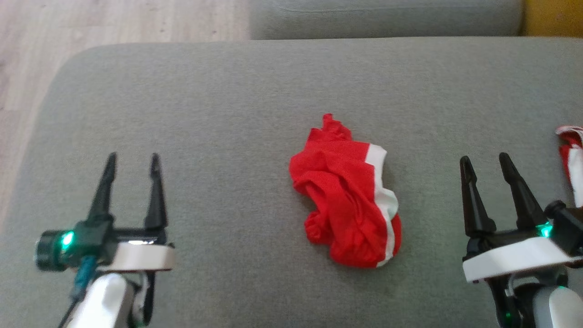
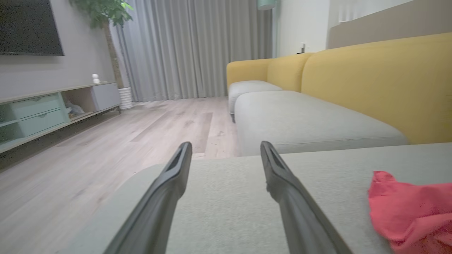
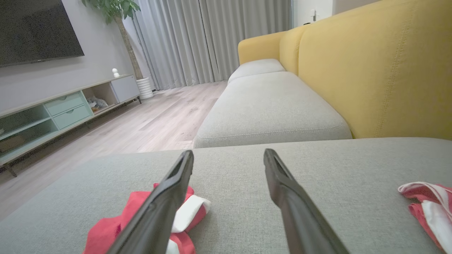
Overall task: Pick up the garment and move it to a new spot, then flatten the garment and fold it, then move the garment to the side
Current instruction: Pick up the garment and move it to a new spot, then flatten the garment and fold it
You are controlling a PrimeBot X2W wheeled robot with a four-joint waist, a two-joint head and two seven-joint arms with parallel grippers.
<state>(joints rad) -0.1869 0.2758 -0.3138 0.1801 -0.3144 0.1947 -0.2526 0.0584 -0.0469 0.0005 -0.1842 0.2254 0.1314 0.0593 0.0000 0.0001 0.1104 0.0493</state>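
The red garment [image 1: 346,196] with a white band lies all bunched up in the middle of the gray cushion [image 1: 227,82]. The left gripper [image 1: 133,158] is at 9 o'clock from it, well apart, with its two fingers spread open and nothing between them. The right gripper [image 1: 484,158] is at 3 o'clock from the garment, also open and holding nothing. Both are over the cushion, and neither touches the garment. Another red and white cloth [image 1: 571,155] lies farther out at 3 o'clock, just past the right gripper
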